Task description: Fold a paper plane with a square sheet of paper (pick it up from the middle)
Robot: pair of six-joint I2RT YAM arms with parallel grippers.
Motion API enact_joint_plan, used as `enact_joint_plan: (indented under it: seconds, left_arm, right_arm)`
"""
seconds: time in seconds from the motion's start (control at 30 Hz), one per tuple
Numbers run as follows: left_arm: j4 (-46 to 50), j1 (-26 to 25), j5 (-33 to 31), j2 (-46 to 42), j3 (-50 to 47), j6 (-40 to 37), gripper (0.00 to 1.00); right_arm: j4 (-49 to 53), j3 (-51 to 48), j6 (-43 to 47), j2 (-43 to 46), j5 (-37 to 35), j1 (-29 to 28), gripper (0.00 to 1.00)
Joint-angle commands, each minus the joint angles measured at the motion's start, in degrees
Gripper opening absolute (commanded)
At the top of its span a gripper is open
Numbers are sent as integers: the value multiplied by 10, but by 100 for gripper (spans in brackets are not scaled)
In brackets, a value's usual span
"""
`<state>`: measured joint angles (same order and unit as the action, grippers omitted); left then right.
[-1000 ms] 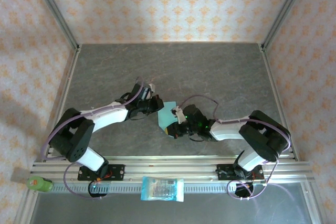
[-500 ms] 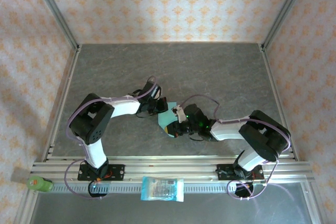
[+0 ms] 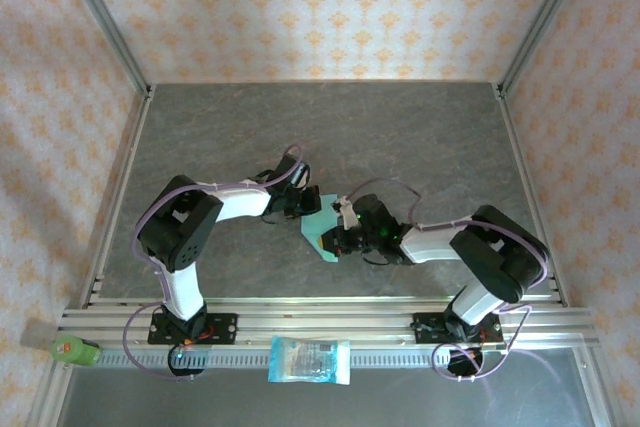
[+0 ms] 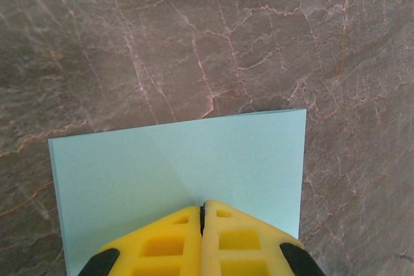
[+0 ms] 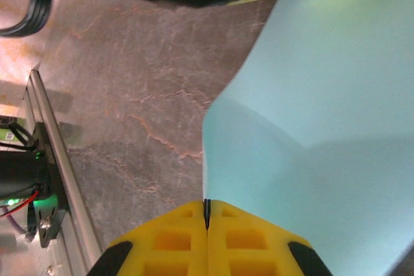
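1. Top external view: the thin, light teal-blue square sheet of paper [image 3: 322,223] lies on the grey marbled table [image 3: 200,127], between both arms.
2. The left gripper [image 3: 304,205] presses down on it, in from its edges, and the right gripper [image 3: 338,239] pinches its near edge, both shut tight.

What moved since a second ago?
The left arm swung its elbow in toward the middle, and the left tool edged slightly right, shut and pressing on the square sheet of paper. The right tool stayed shut on the paper; the printed packet stayed put.
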<state>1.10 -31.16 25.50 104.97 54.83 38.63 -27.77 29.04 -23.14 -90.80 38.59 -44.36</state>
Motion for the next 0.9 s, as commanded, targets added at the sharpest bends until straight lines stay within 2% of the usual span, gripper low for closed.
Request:
enact_joint_plan:
  seconds: [0.0, 0.57, 0.87]
  left_arm:
    - [37, -6, -25, 18, 7, -15, 0]
    - [36, -7, -30, 15, 1, -16, 0]
    - [34, -7, -30, 15, 0, -14, 0]
  right_arm:
    - [17, 21, 17, -11, 1, 15, 0]
    - [72, 52, 36, -36, -63, 26, 0]
    - [73, 55, 28, -32, -72, 26, 0]
